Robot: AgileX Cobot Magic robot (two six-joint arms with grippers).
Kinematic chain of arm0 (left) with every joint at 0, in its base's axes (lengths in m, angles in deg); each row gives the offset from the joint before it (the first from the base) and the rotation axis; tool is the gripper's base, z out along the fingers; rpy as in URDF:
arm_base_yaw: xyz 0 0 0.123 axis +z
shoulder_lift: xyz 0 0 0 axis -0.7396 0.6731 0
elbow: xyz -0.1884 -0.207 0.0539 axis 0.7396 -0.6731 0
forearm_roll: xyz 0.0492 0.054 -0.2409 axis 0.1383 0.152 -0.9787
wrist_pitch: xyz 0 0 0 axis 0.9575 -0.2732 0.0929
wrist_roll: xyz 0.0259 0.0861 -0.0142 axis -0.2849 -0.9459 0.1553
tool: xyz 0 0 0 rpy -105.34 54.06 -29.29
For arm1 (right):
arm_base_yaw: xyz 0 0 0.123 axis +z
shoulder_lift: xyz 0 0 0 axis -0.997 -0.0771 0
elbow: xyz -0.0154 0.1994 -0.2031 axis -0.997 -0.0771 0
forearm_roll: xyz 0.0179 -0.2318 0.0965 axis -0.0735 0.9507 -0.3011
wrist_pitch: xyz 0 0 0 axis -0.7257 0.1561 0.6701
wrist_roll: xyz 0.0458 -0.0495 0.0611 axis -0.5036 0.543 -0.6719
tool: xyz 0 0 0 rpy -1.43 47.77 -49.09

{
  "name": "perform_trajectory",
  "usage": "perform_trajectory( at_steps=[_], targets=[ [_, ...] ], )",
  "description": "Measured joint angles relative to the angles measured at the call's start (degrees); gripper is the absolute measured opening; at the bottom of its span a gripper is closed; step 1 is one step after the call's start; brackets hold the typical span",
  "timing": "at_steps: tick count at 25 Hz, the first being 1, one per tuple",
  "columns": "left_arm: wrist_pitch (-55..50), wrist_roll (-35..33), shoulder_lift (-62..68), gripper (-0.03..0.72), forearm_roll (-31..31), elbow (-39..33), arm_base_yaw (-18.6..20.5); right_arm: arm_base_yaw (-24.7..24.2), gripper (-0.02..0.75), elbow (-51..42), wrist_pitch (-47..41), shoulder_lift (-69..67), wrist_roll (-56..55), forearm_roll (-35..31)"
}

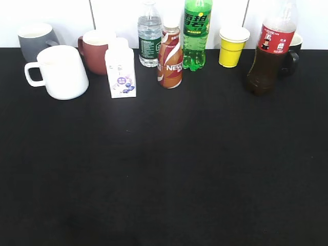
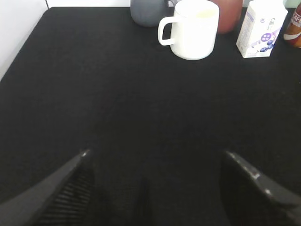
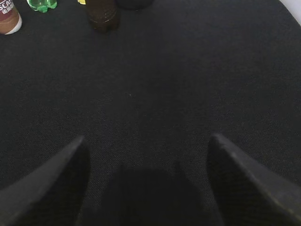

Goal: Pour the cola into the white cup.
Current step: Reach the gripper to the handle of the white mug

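The cola bottle (image 1: 270,51), tall and clear with dark brown liquid and a red label, stands upright at the back right of the black table. Its base shows in the right wrist view (image 3: 101,13). The white cup (image 1: 61,72), a large white mug with its handle to the left, stands at the back left and shows in the left wrist view (image 2: 192,28). My left gripper (image 2: 154,157) is open and empty over bare table, well short of the cup. My right gripper (image 3: 146,141) is open and empty, well short of the cola. Neither gripper shows in the exterior view.
Along the back stand a grey mug (image 1: 36,40), a brown-red mug (image 1: 96,48), a white carton (image 1: 121,69), a water bottle (image 1: 149,36), a Nescafe bottle (image 1: 170,59), a green soda bottle (image 1: 196,33), a yellow paper cup (image 1: 232,47) and a black mug (image 1: 292,51).
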Motion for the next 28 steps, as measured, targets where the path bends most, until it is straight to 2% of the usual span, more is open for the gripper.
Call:
perform_trajectory(
  at_steps=[5, 8, 11, 14, 19, 23, 25, 28],
  targets=[
    [0.0, 0.0, 0.0, 0.623, 0.0, 0.0, 0.0, 0.0, 0.587, 0.0, 0.0, 0.0, 0.0, 0.0],
    [1.1, 0.0, 0.0, 0.529, -1.1, 0.4, 0.0, 0.0, 0.587, 0.0, 0.0, 0.0, 0.0, 0.0],
    [18.8, 0.0, 0.4, 0.514, 0.2, 1.3, 0.0, 0.0, 0.587, 0.0, 0.0, 0.0, 0.0, 0.0],
    [41.2, 0.0, 8.9, 0.51, 1.8, -2.7, 0.0, 0.0, 0.587, 0.0, 0.0, 0.0, 0.0, -0.7],
    [75.9, 0.0, 37.6, 0.477, 1.5, -11.1, 0.0, 0.0, 0.587, 0.0, 0.0, 0.0, 0.0, -0.7],
    [99.4, 0.0, 67.4, 0.443, 3.7, -11.7, -1.0, 0.0, 0.587, 0.0, 0.0, 0.0, 0.0, -0.3],
    [107.7, 1.1, 79.1, 0.44, 6.7, -11.6, -2.4, 0.0, 0.587, 0.0, 0.0, 0.0, 0.0, -0.4],
    [112.5, 1.4, 91.2, 0.426, 8.0, -7.6, -4.6, 0.0, 0.587, 0.0, 0.0, 0.0, 0.0, -0.5]
  ],
)
